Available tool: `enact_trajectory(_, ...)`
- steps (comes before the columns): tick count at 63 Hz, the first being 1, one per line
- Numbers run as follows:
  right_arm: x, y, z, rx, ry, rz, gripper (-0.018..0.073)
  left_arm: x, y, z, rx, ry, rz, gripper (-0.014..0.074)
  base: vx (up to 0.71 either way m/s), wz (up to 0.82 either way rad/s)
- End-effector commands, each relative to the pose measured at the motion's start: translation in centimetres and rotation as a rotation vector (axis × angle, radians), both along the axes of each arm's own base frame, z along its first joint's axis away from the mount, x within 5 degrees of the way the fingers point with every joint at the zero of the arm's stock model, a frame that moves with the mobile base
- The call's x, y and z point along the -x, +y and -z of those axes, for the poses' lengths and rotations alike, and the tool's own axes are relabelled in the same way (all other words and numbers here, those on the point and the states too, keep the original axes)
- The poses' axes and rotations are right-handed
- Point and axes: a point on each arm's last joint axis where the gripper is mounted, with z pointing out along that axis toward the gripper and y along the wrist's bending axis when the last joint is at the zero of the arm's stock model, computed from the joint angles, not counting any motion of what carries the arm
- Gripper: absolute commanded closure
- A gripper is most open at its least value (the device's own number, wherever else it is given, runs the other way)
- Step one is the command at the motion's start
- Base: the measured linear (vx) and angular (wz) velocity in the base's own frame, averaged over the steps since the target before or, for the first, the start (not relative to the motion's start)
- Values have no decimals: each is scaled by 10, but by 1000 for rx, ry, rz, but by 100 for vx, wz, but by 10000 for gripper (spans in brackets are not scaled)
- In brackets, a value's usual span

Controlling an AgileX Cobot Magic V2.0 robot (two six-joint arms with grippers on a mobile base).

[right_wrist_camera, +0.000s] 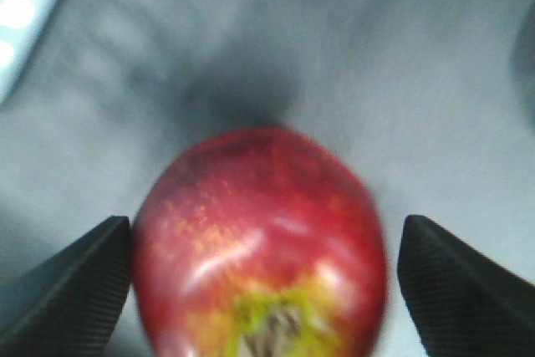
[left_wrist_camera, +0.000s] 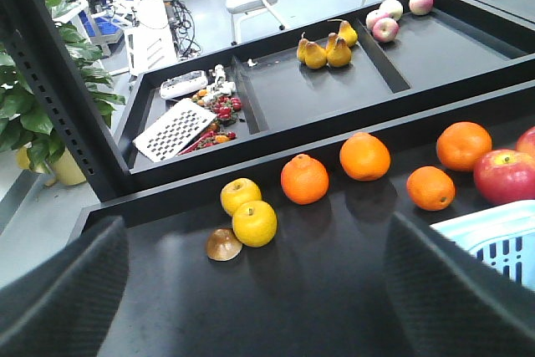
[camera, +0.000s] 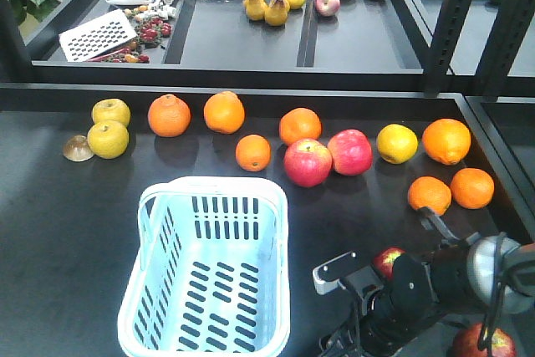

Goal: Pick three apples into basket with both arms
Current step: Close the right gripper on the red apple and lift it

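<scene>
While the left gripper (left_wrist_camera: 255, 290) hangs spread and empty toward the worktop's left edge, the right gripper (right_wrist_camera: 266, 286) stands spread around a dark maroon-red apple (right_wrist_camera: 259, 223) near the front right corner, beside the light blue plastic basket (camera: 213, 184).

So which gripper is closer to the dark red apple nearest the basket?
Right. The right gripper straddles that apple; the left gripper is off past the blue basket.

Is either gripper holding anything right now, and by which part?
Nothing held yet. The right gripper is open around a dark red apple, with a gap showing at one of its fingers. The left gripper is open and empty.
</scene>
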Motion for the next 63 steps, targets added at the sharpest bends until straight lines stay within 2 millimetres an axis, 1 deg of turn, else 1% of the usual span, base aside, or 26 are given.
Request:
enact_trajectory(1, -6, 3, -9, -19, -42, -3, -36, -1, -1, -13, 11, -72, 18, 11, 0, 0)
enact_trajectory(8, -6, 3, -10, -21, -48, -2, -6, -1, -1, -13, 11, -72, 18, 11, 0, 0)
enact_trajectory(18, -6, 3, -10, -21, -45, 4, 102, -1, -1, -13, 11, -72, 18, 11, 0, 0)
enact_trajectory(25, -6, 3, -10, -21, -45, 4, 152, -1, -1, -13, 11, -72, 18, 11, 0, 0)
enact_trajectory(31, -6, 3, -11, -23, -46, 4, 164, -1, -1, -13, 11, -72, 18, 11, 0, 0)
enact_trajectory(36, -6, 3, -18, -33, -62, 3, 164, -1, -1, -13, 11, -72, 18, 11, 0, 0)
enact_trajectory(44, -5, 3, -36, -61, -103, 0, 164, -1, -1, -13, 11, -72, 18, 11, 0, 0)
enact_trajectory(49, -2, 2, -51, -83, -126, 1, 164, -1, -1, -13, 11, -72, 18, 11, 0, 0)
enact_trajectory(58, 7, -1, -81, -119, -154, 0, 164, -1, -1, -13, 11, -72, 18, 11, 0, 0)
enact_trajectory(63, 16, -4, -98, -133, -160, -12, 164, -1, -1, -13, 11, -72, 18, 11, 0, 0)
